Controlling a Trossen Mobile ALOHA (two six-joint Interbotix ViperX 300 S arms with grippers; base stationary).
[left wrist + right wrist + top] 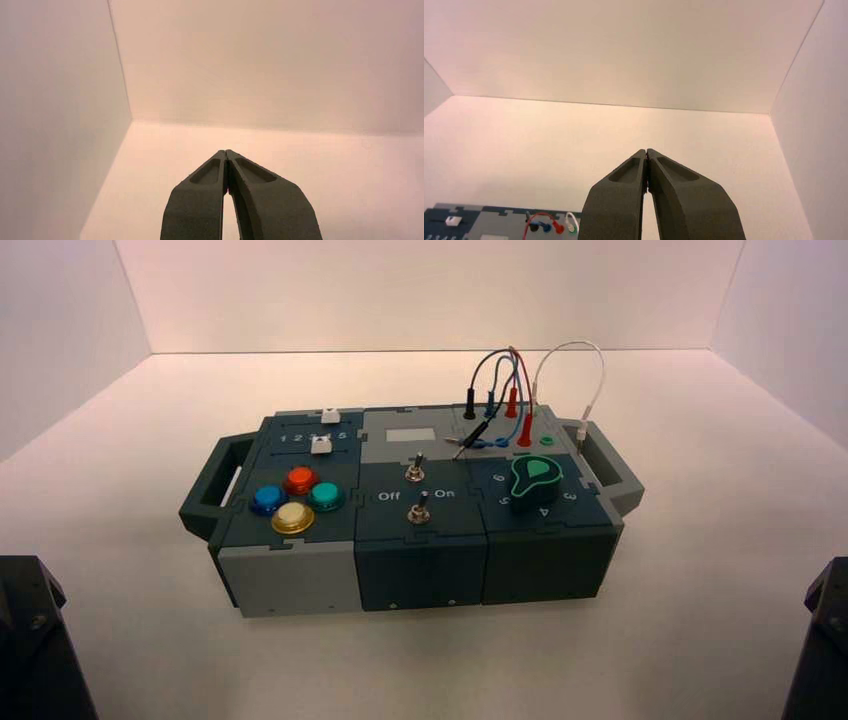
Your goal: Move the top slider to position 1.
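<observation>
The box (290,575) stands in the middle of the table. Its dark teal slider panel is at the far left corner. The top slider (328,416) is a tiny white square knob on the far track, and it also shows at the edge of the right wrist view (453,220). A second white knob (321,446) sits on the near track. The printed number row runs between them, with position 1 (283,439) at its left end. My left gripper (226,151) is shut and empty, moving near left. My right gripper (646,150) is shut and empty, moving near right.
Four round coloured buttons (296,500) sit in front of the sliders. Two metal toggle switches (416,490) stand mid-box, and a green dial (535,480) is at the right. Plugged wires (510,390) arch over the far right corner. Handles (205,490) stick out at both ends.
</observation>
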